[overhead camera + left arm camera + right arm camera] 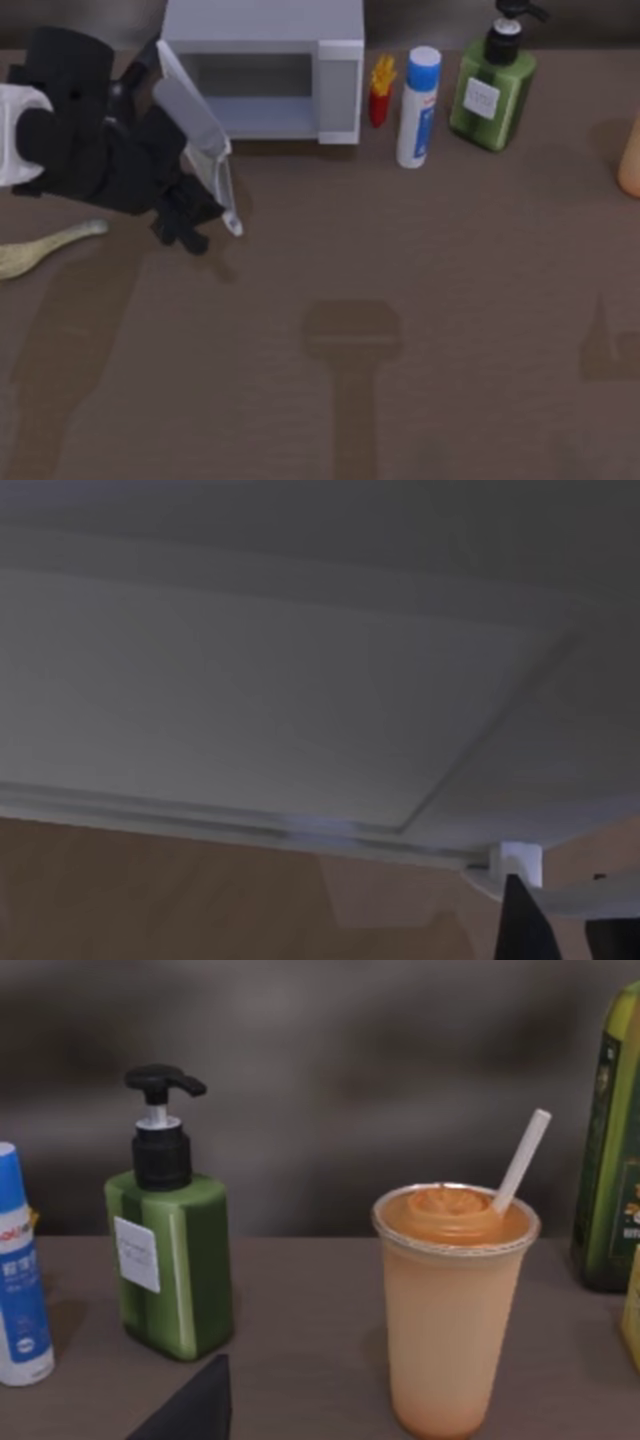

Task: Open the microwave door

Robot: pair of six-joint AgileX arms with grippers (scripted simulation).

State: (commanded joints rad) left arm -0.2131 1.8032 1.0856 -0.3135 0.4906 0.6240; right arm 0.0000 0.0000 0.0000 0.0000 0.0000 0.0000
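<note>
Brown worktop (pixel 400 300) carries the microwave (pixel 265 70) at the top view's upper left, its microwave door (pixel 200 150) swung well outward. The left gripper (pixel 185 225) is at the door's free edge; whether its jaws are apart cannot be told. The pull is best continued along the hinge's arc.

the microwave (pixel 262 70) stands at the table's (pixel 400 330) back left, its door (pixel 200 150) swung out leftward, bottles (pixel 417 107) to its right.

microwave (pixel 270 45): white-grey, back left | microwave door (pixel 197 135): swung open
</note>
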